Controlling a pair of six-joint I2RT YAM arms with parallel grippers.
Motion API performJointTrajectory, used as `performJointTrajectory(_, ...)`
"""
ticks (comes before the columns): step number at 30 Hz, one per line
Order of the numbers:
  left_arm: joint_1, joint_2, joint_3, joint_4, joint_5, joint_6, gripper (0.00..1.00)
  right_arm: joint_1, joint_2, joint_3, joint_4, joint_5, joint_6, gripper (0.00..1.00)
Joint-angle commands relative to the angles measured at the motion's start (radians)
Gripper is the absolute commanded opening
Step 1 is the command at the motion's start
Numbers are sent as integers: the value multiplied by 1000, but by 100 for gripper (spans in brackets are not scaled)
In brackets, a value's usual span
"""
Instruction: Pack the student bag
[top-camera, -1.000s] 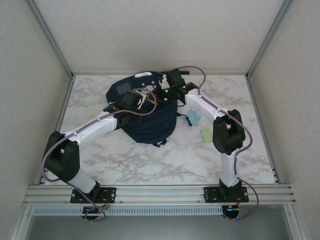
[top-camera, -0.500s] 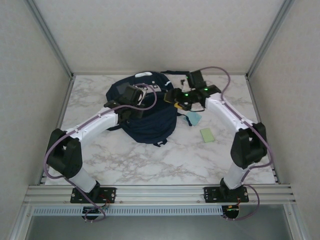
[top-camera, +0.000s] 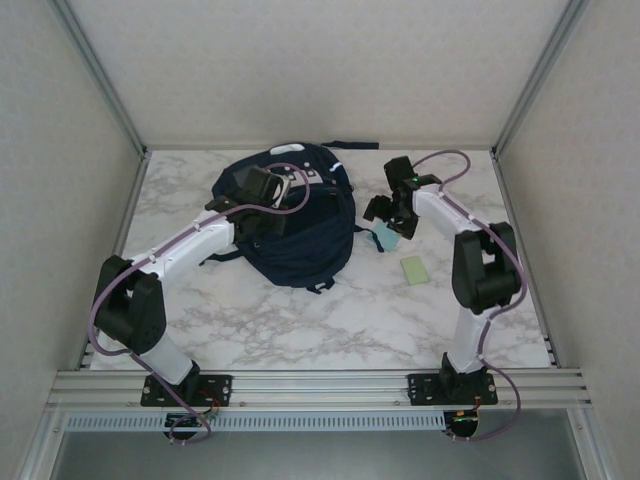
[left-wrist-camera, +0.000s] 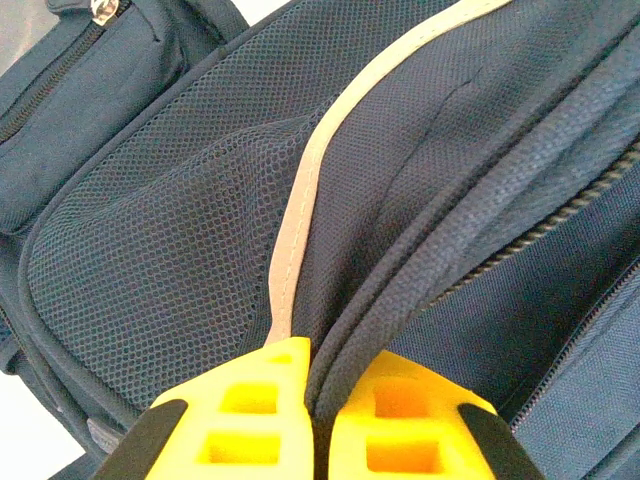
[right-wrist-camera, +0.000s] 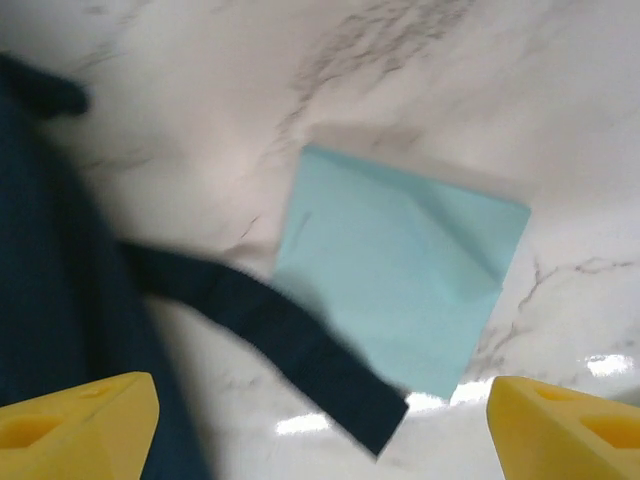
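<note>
while the student bag (top-camera: 290, 225) lies far-centre on the table (top-camera: 300, 330), left pincer (left-wrist-camera: 325, 370) clenched on a fold of its fabric, right pincer (right-wrist-camera: 320, 420) spread wide over a pale blue sheet (right-wrist-camera: 400, 290), perhaps paper, just right of the bag, dark strap (right-wrist-camera: 280, 350) across its corner

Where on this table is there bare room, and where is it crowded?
Bare: the wide near strip of table between its near edge and the student bag. Crowded: right of the bag, where blue sheet, green pad and right end effector gather.
</note>
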Motion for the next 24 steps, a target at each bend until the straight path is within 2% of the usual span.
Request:
performJointTrajectory(1, 0, -33, 18, 9, 61, -28, 0, -3, 66, 58, -21, 104, 83, 87)
performJointTrajectory(4, 1, -36, 18, 9, 72, -30, 0, -3, 110, 86, -21, 148, 129, 88)
performJointTrajectory(6, 1, -39, 20, 9, 77, -30, 0, -5, 131, 102, -31, 182, 155, 98)
performJointTrajectory(7, 1, -41, 19, 9, 78, -30, 0, -7, 142, 110, -31, 189, 162, 99)
performJointTrajectory(14, 1, -34, 22, 8, 80, -28, 0, -8, 200, 133, -22, 142, 183, 99)
performJointTrajectory(24, 1, -16, 41, 2, 97, -34, 0, -8, 214, 49, 24, 143, 188, 96)
